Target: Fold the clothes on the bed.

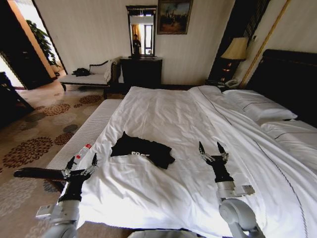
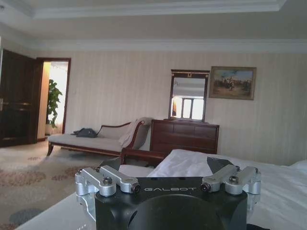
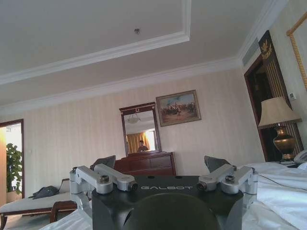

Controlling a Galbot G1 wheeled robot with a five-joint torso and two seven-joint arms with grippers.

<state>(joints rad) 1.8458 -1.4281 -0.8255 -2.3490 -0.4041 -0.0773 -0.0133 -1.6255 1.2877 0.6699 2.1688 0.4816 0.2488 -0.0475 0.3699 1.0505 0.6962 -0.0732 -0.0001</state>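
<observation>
The clothes (image 1: pixel 142 149), a black T-shirt with a strip of white lettering, lie crumpled on the white duvet of the bed (image 1: pixel 168 114), toward its near left part. My left gripper (image 1: pixel 82 162) is raised at the bed's left edge, left of the shirt, fingers open and pointing forward. On the other side my right gripper (image 1: pixel 212 148) points forward over the duvet, right of the shirt, also open. Neither touches the shirt. Both wrist views look across the room, with the open left gripper (image 2: pixel 165 168) and the open right gripper (image 3: pixel 160 165) low in front.
A small bottle (image 1: pixel 82 152) with a red cap lies on the padded bench (image 1: pixel 81 136) along the bed's left side. A chaise (image 1: pixel 89 77), a dark dresser (image 1: pixel 141 72) with a mirror and a lamp (image 1: pixel 235 49) stand at the far wall. Pillows (image 1: pixel 257 106) lie by the dark headboard (image 1: pixel 292 79).
</observation>
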